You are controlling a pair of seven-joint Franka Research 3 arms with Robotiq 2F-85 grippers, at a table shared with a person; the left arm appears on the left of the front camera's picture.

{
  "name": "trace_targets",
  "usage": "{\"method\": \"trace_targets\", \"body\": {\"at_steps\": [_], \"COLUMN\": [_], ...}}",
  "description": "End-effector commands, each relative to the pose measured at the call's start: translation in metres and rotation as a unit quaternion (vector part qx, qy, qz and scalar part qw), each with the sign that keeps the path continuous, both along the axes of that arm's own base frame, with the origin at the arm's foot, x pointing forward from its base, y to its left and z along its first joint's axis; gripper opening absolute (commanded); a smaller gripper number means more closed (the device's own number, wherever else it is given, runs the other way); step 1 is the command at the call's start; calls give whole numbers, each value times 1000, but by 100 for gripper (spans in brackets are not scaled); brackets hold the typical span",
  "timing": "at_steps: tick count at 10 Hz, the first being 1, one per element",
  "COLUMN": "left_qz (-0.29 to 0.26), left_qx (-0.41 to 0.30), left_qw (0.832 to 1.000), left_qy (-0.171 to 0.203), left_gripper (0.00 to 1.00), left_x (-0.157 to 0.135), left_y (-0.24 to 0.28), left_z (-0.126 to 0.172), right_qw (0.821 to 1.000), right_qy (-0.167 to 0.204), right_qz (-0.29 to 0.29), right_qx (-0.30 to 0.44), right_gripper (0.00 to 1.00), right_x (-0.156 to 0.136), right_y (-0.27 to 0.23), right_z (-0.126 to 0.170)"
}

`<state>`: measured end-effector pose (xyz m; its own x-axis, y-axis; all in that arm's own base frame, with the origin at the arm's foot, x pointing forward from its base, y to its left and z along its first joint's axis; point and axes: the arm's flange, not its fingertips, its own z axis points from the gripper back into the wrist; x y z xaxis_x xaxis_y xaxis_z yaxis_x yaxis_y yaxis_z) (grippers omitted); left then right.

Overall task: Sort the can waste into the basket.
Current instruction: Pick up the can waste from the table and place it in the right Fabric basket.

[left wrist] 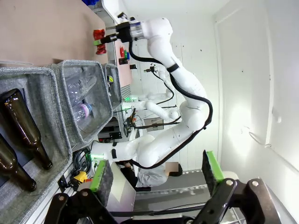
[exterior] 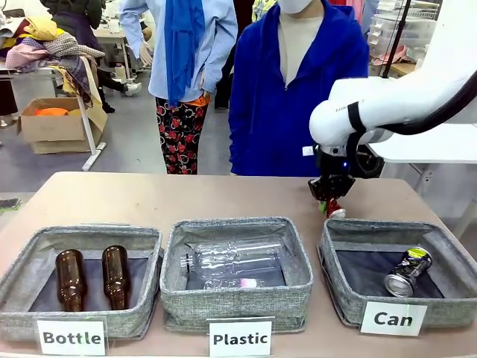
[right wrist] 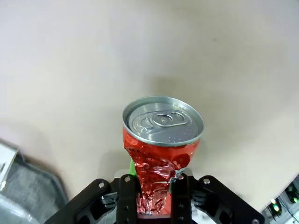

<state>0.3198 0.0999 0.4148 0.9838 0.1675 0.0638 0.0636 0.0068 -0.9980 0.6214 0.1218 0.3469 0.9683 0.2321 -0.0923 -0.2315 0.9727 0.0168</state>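
Note:
My right gripper (exterior: 330,200) is shut on the crushed red can (exterior: 335,209) and holds it just above the table, behind the far left corner of the "Can" basket (exterior: 395,227). The wrist view shows the red can (right wrist: 161,140) top-up, its crumpled lower body pinched where my right gripper (right wrist: 156,198) closes. The dark blue-black can (exterior: 408,271) lies on its side inside the basket. My left gripper (left wrist: 156,172) hangs open with nothing between its pads, off to the left of the bins. From there the red can (left wrist: 99,33) is seen far off in the right gripper (left wrist: 105,38).
The "Bottle" bin (exterior: 82,237) at left holds two brown glass bottles (exterior: 93,277). The "Plastic" bin (exterior: 237,224) in the middle holds clear bottles (exterior: 231,257). A person in a blue jacket (exterior: 298,89) stands at the far side. Bare tabletop (exterior: 186,195) lies behind the bins.

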Motion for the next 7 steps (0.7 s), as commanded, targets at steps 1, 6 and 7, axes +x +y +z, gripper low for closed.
{"method": "trace_targets", "body": {"at_steps": [1,6,7], "left_qz": [-5,-5,-5], "left_qx": [-2,-2,-2], "left_qw": [1000,1000,1000], "left_qy": [-8,-8,-8], "left_gripper": [100,100,100], "left_x": [-4,-4,-4], "left_y": [0,0,0], "left_z": [2,2,2], "right_qw": [999,970,945], "right_qy": [-17,166,197], "right_qz": [-30,176,261], "right_qx": [8,12,-23], "right_gripper": [0,17,17], "right_x": [-53,-167,-190], "right_y": [-17,-48,-53], "right_z": [74,138,135]}}
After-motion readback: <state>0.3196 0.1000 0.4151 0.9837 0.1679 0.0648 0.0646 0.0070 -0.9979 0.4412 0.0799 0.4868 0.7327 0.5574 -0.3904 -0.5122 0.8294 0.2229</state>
